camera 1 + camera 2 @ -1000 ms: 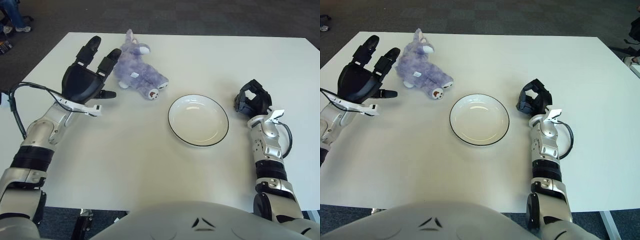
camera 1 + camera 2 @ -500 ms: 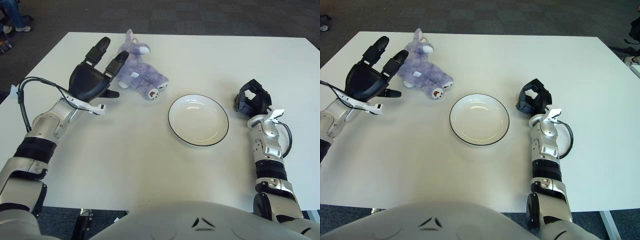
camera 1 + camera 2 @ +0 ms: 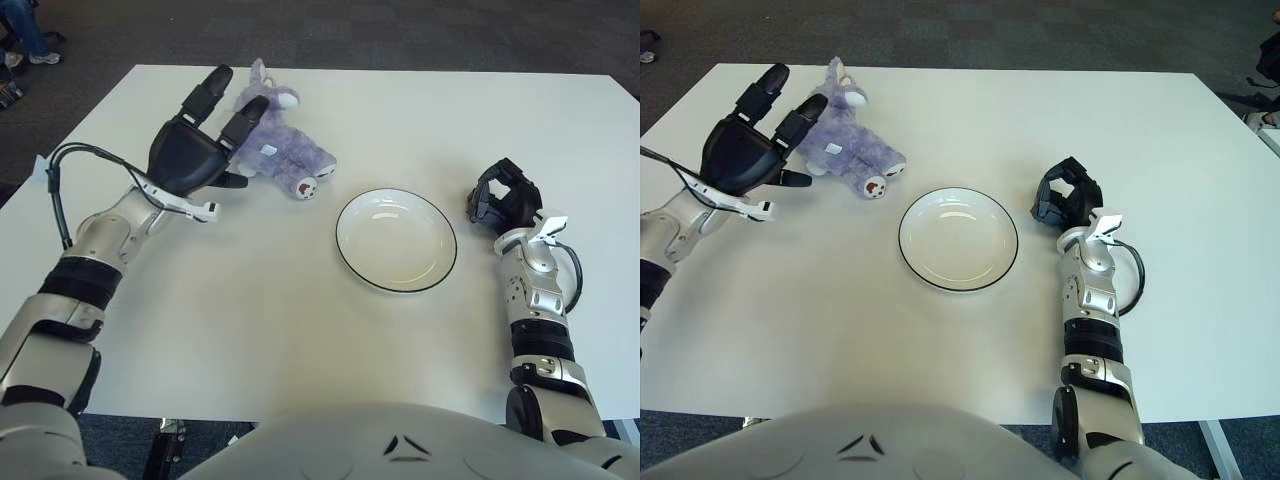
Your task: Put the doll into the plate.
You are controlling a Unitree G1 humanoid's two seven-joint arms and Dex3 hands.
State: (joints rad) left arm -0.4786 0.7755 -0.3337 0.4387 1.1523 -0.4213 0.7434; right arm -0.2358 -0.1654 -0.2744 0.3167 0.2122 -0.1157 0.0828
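A purple plush doll [image 3: 285, 146] lies on its side at the back left of the white table [image 3: 300, 310], its feet pointing toward the plate. The white plate [image 3: 396, 240] with a dark rim is empty, right of centre. My left hand [image 3: 200, 140] is open with fingers spread, just left of the doll, one fingertip overlapping its head and back. It holds nothing. My right hand [image 3: 503, 197] shows to the right of the plate with its fingers curled and nothing in them.
Dark carpet surrounds the table. A person's legs [image 3: 25, 30] show at the far left corner of the floor. A black cable [image 3: 60, 180] loops off my left forearm.
My left hand has moved right and forward toward the doll, from beside it to partly over its head. The doll, the plate and my right hand have not moved.
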